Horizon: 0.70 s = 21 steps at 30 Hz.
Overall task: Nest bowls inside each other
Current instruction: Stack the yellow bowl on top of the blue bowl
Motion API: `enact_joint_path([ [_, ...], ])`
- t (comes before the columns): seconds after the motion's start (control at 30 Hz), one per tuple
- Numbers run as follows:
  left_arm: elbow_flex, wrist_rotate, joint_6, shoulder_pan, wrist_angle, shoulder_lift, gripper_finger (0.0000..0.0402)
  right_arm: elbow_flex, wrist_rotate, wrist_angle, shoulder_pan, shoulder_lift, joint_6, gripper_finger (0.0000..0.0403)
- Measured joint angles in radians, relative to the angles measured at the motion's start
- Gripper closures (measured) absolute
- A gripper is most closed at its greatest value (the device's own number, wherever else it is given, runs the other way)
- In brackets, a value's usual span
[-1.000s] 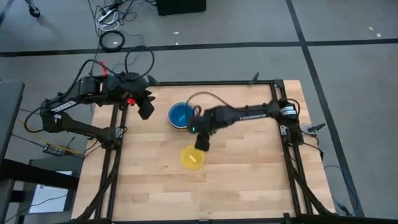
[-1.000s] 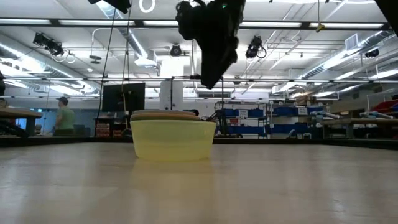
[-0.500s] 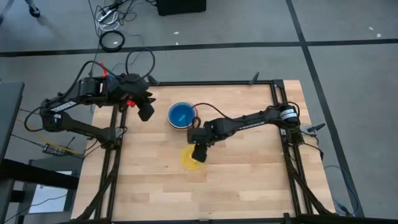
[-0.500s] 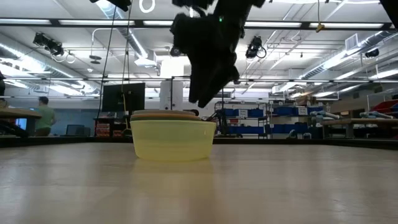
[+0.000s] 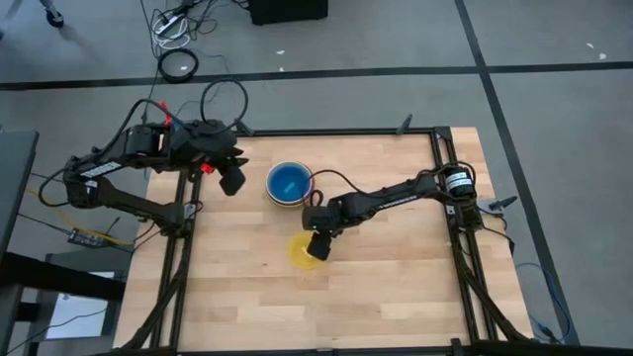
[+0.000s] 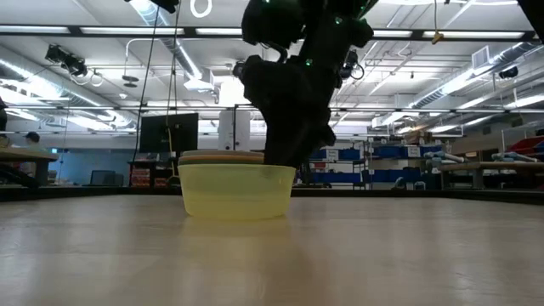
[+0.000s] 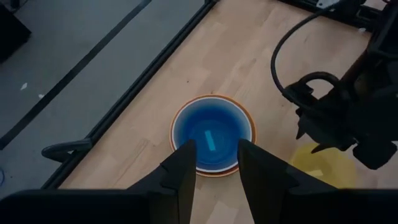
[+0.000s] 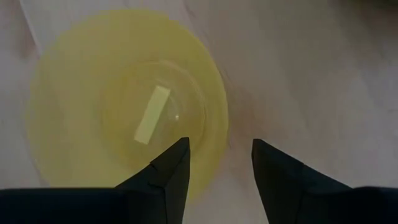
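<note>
A yellow bowl [image 5: 301,253] [image 6: 236,191] [image 8: 124,106] rests upright on its base on the wooden table. My right gripper [image 5: 317,246] [image 8: 218,144] is open just above the bowl's right-hand rim [image 8: 222,127], one finger over the inside and one outside; no touch shows. A blue bowl [image 5: 289,182] [image 7: 211,134] sits nested in an orange-rimmed bowl [image 7: 247,116] farther back. My left gripper [image 5: 232,180] [image 7: 216,144] hangs open in the air left of that stack.
In the low view the nested stack [image 6: 225,157] shows just behind the yellow bowl. Black frame rails [image 5: 445,213] run along the table's sides. Bare wood [image 5: 396,287] lies toward the near edge. A person [image 6: 32,138] is far off in the room.
My right gripper has come down from well above the yellow bowl to its rim, turning about its own axis on the way and staying open. The yellow bowl has not moved.
</note>
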Motion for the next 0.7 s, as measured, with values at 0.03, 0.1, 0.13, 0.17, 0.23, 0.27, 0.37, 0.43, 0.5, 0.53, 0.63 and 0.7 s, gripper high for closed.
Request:
enact_joint_path([
  [0.03,0.000,-0.008,0.000,0.000,0.000,0.000,0.0275,-0.012,-0.002,0.019,0.001,0.000,0.005,0.0244],
  [0.1,0.000,-0.014,-0.002,0.000,0.000,0.000,0.0275,-0.040,-0.002,0.064,0.002,0.000,0.014,0.0245],
  [0.13,0.000,-0.014,-0.004,0.000,0.000,0.000,0.0275,-0.056,-0.002,0.081,0.002,0.000,0.020,0.0245],
  [0.17,0.000,-0.014,-0.006,0.000,0.000,0.000,0.0275,-0.069,-0.005,0.100,0.002,0.000,0.026,0.0245],
  [0.23,0.000,-0.017,-0.007,0.000,0.000,0.000,0.0275,-0.084,-0.011,0.138,0.002,0.000,0.030,0.0246],
  [0.27,0.000,-0.023,-0.007,0.000,0.000,0.000,0.0275,-0.089,-0.011,0.151,0.002,0.000,0.030,0.0248],
  [0.37,0.000,-0.041,-0.007,0.000,0.000,0.000,0.0275,-0.095,-0.013,0.153,0.002,0.000,0.023,0.0272],
  [0.43,0.000,-0.049,0.001,0.000,-0.001,0.000,0.0275,-0.093,-0.030,0.156,-0.004,0.000,0.009,0.0304],
  [0.5,0.000,-0.052,0.004,0.000,-0.001,0.000,0.0275,-0.093,-0.059,0.156,-0.010,0.000,-0.001,0.0344],
  [0.53,0.000,-0.052,0.004,0.000,-0.001,0.000,0.0275,-0.093,-0.071,0.157,-0.014,0.000,-0.007,0.0365],
  [0.63,0.000,-0.052,0.006,0.000,-0.001,0.000,0.0275,-0.093,-0.074,0.159,-0.020,0.000,-0.021,0.0394],
  [0.7,0.000,-0.052,0.006,0.000,-0.001,0.000,0.0275,-0.093,-0.073,0.160,-0.026,0.000,-0.021,0.0394],
])
